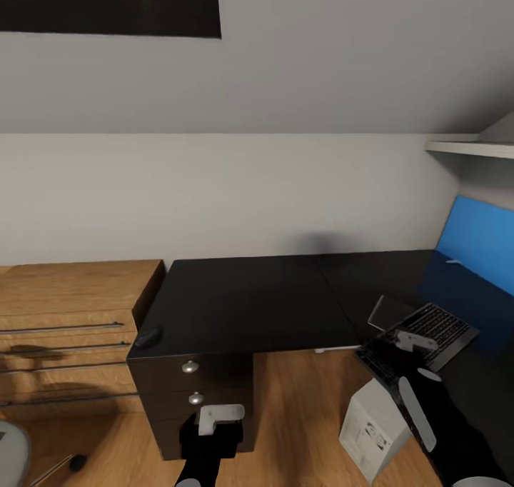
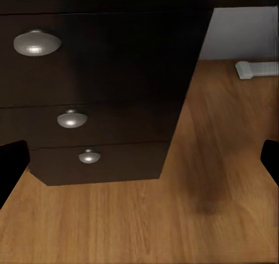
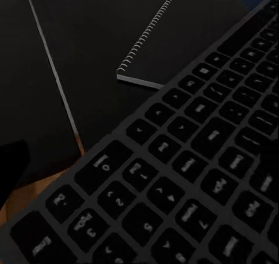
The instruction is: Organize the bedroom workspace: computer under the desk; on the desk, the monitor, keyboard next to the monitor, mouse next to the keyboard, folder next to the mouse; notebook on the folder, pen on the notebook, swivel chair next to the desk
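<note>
The floor is wood plank, and a plain white wall closes the room behind a glossy black L-shaped tabletop (image 1: 250,301).

1. Left hand (image 1: 218,415): nearest the camera, held low in front of the black drawer unit (image 1: 193,387). The left wrist view shows its fingers spread wide with nothing between them.
2. Computer (image 1: 375,430): stands on the floor just off the tabletop's front edge, near the knee space. Judgement: it may need pushing further under.
3. Right hand (image 1: 414,340): at the keyboard (image 1: 435,326), with its fingers wide apart. The keyboard hangs tilted over the right wing of the tabletop and partly covers the notebook (image 1: 385,312), which lies flat below it.
4. Mouse (image 1: 146,337): rests on the front left corner of the tabletop, well apart from the keyboard.
5. Wooden dresser (image 1: 71,315): stands just beside the tabletop's left end.
6. Blue wall panel (image 1: 478,251): backs the right wing.

Status, as a judgement: the task is at an early stage. The keyboard placement is in hand. The mouse is on the tabletop but not yet next to the keyboard. The monitor, the folder, the notebook and pen stack and the swivel chair are left to do.
</note>
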`<state>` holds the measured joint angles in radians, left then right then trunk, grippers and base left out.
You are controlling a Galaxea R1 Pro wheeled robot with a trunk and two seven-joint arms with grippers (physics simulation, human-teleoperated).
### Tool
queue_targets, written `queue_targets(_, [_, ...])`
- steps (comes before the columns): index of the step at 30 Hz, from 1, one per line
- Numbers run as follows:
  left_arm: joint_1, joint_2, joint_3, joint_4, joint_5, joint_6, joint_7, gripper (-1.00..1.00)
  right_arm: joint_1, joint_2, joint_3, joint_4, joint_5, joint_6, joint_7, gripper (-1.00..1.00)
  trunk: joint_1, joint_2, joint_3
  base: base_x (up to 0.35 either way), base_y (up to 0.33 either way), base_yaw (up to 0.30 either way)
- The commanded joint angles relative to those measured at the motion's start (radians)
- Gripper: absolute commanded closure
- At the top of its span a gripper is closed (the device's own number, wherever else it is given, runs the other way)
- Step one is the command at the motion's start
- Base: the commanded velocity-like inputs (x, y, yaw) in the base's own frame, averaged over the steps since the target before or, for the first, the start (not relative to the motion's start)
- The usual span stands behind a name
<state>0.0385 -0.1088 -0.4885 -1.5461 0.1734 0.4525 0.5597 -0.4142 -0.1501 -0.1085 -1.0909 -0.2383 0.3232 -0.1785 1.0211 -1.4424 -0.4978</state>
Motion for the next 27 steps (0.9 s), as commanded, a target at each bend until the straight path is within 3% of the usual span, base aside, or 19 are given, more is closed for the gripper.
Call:
queue_targets(1, [0.000,0.000,-0.001,-0.002,0.009,0.002,0.008,-1.00,-0.001,0.000,-0.010,-0.001,-0.014,0.004,-0.006,-1.00,0.000,-0.001,-0.001,0.000,0.000,-0.255])
queue_targets(3, [0.000,0.000,-0.001,-0.002,0.009,0.002,0.008,-1.00,-0.001,-0.001,-0.042,0.004,-0.031,0.004,-0.006,-1.00,0.000,-0.001,-0.001,0.000,0.000,-0.260])
queue_targets(8, [0.000,0.001,-0.001,-0.002,0.009,0.002,0.008,-1.00,-0.001,-0.001,-0.081,0.017,-0.068,0.004,-0.005,-1.00,0.000,-0.001,-0.001,0.000,0.000,-0.263])
queue_targets(18, [0.000,0.000,-0.001,-0.002,0.009,0.001,0.008,-1.00,-0.001,0.001,-0.098,0.049,-0.102,0.003,-0.005,-1.00,0.000,-0.001,-0.001,0.000,0.000,-0.238])
queue_targets(23, [0.000,0.000,-0.001,-0.002,0.009,0.002,0.008,-1.00,-0.001,0.036,-0.097,0.054,-0.102,0.001,-0.007,-1.00,0.000,-0.001,-0.001,0.000,0.000,-0.045])
queue_targets(24, [0.000,0.000,-0.001,-0.002,0.009,0.002,0.008,-1.00,-0.001,0.069,-0.094,0.055,-0.101,0.001,-0.002,-1.00,0.000,-0.001,-0.001,0.000,0.000,-0.004])
queue_targets(27, [0.000,0.000,-0.001,-0.002,0.009,0.002,0.008,-1.00,-0.001,0.079,-0.092,0.054,-0.101,0.000,0.001,-1.00,0.000,-0.001,-0.001,0.000,0.000,-0.001])
